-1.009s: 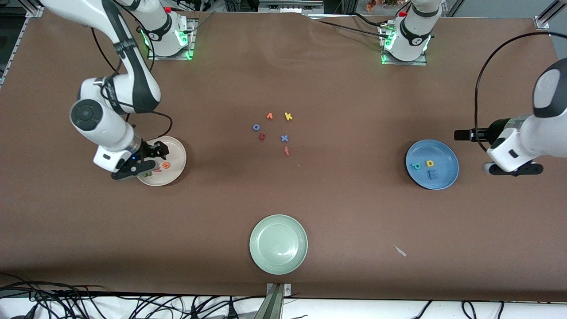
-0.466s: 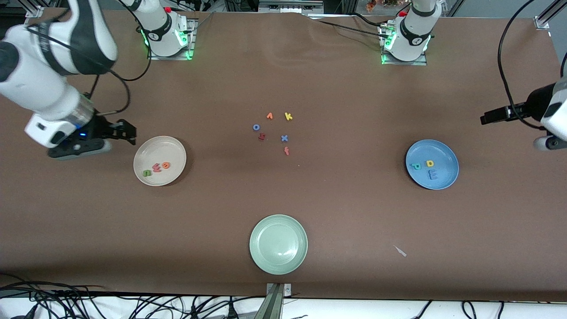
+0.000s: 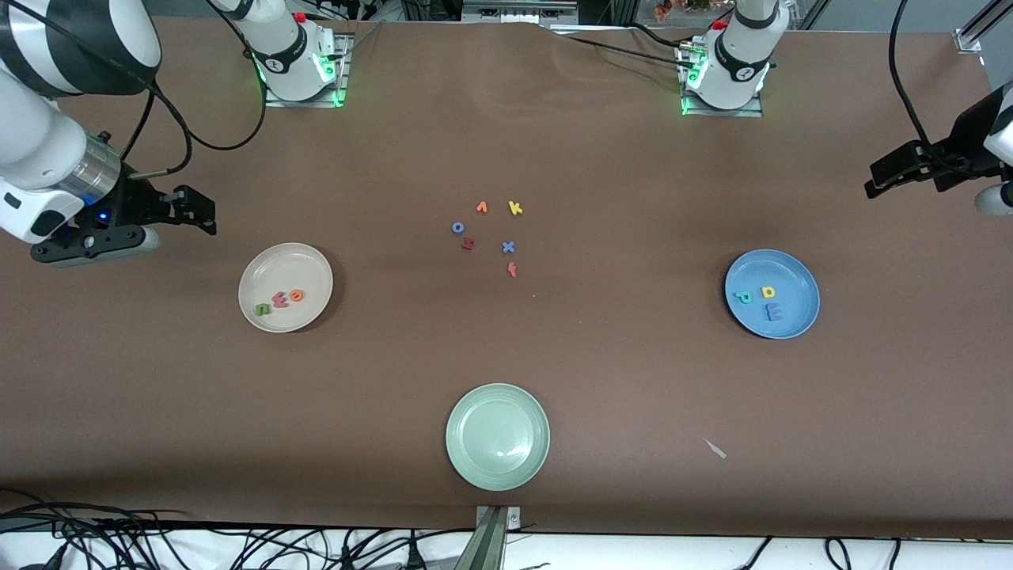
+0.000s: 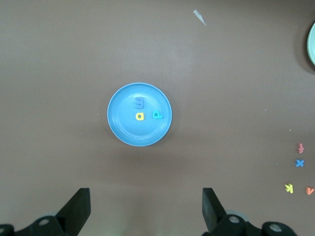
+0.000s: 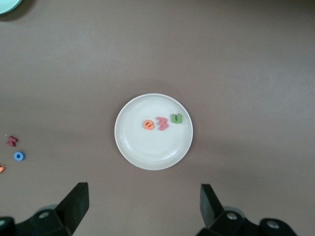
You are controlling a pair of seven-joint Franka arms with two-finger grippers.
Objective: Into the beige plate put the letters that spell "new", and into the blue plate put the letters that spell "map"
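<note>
Both arms withdrawn upward since before, left claw (image 4: 142,211) and right claw (image 5: 140,209) wide open, empty; beige plate (image 3: 261,273): three letters; blue plate (image 3: 795,277): three letters; desk (image 3: 633,380): six loose letters.

The beige plate (image 3: 286,261) is sitting toward the right arm's end of the table, holding the green n (image 3: 261,309), pinkish-red w (image 3: 279,299) and orange e (image 3: 296,295) in a row. The blue plate (image 3: 772,273), toward the left arm's end, is holding the teal p (image 3: 743,298), yellow a (image 3: 768,292) and blue m (image 3: 773,313).
</note>
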